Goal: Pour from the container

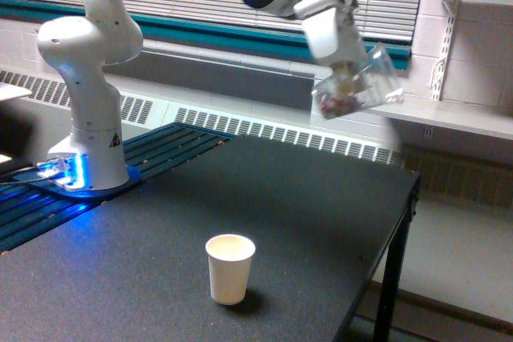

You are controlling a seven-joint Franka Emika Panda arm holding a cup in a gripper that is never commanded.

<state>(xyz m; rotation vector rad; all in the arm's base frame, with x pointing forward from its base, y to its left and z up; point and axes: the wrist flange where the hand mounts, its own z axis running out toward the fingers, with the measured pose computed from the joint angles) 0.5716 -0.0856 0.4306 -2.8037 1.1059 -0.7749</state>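
Observation:
The container is a clear plastic cup with small coloured bits inside, tilted with its rim toward the exterior view's right. It hangs high above the black table, blurred by motion. My gripper is shut on the container from the side, slanting down. A cream-white paper cup stands upright on the table near the front, well below the container and to the exterior view's left of it.
The arm's white base stands at the exterior view's left on a blue-lit mount. A radiator runs along the back wall under window blinds. White shelves hang at the right. The table's right edge drops to the floor.

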